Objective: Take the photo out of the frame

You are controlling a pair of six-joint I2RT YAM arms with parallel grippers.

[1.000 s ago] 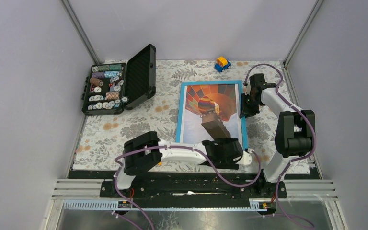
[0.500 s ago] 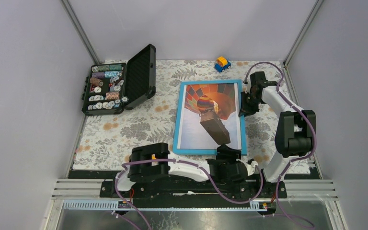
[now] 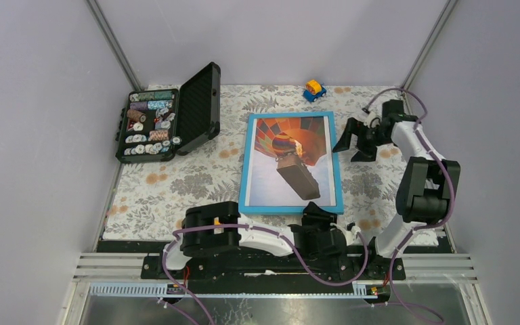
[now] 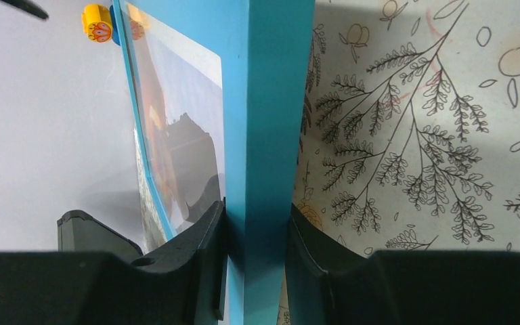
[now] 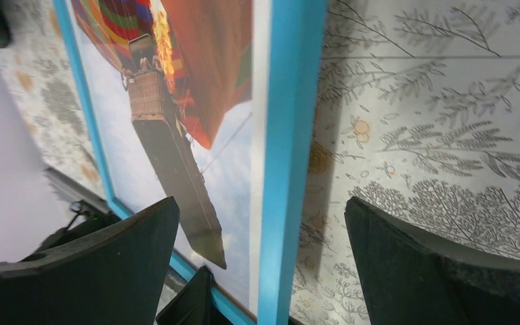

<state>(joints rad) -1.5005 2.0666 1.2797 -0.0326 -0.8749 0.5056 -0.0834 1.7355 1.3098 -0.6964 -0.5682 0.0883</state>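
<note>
1. Sitting at the far left of the table point(image 3: 176, 186), an open black case point(image 3: 169, 115) of poker chips is well apart from the work, and a small toy car point(image 3: 314, 89) rests at the far edge beyond the frame.
2. Lying face up in the middle of the table is the frame point(image 3: 244, 169), with the photo point(image 3: 288, 162) of a hot-air balloon still inside it behind the blue border.
3. Clamping the near edge of the frame, close to its near right corner, the left gripper point(image 4: 254, 237) has its fingers point(image 4: 200, 237) pressed against either side of the blue rim.
4. Hovering to the right of the frame's far right corner, the right gripper point(image 3: 355, 139) has its jaws spread wide and holds nothing; its wrist view shows the frame's right edge between the two fingers but touching neither.
5. Judging the step: the frame probably needs turning over to reach the backing, though the back cannot be seen from here.
6. Doing it well means a firm left-hand pinch on the rim alone, and the right gripper taking the right edge squarely before any lift.
7. Risking a slip: a corner grip on a wide frame may let it twist.
</note>
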